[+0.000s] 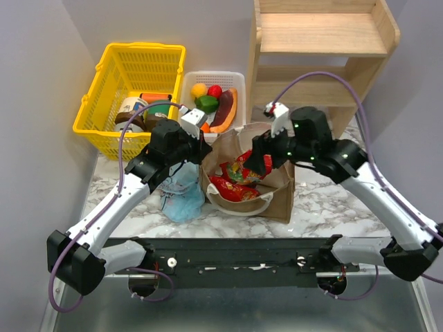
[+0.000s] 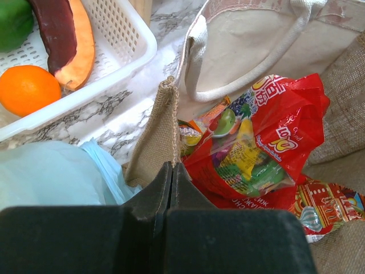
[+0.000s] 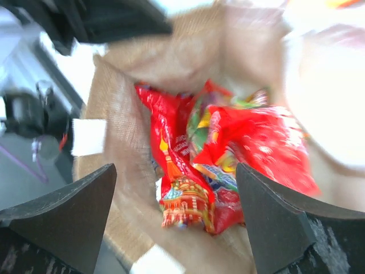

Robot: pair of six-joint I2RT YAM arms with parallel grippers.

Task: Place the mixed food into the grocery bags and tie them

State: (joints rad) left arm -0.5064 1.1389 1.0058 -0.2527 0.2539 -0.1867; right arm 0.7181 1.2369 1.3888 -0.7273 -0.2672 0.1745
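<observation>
The tan-brown bag (image 1: 277,187) stands open mid-table with shiny red snack packets (image 1: 239,181) inside; they also show in the left wrist view (image 2: 259,142) and the right wrist view (image 3: 228,148). My left gripper (image 2: 171,166) is shut on the bag's left rim seam (image 2: 166,123). My right gripper (image 3: 177,188) is open above the bag's mouth, over the packets, holding nothing. The light-blue bag (image 1: 181,194) lies crumpled left of the brown bag. Yellow, red and green fruit (image 1: 206,93) sit in the white tray (image 1: 239,77); an orange fruit (image 2: 27,88) shows there too.
A yellow mesh basket (image 1: 111,69) with jars stands at the back left. The purple-and-orange wedge (image 1: 225,111) lies in the white tray. A wooden shelf (image 1: 325,41) stands at the back right, close behind my right arm.
</observation>
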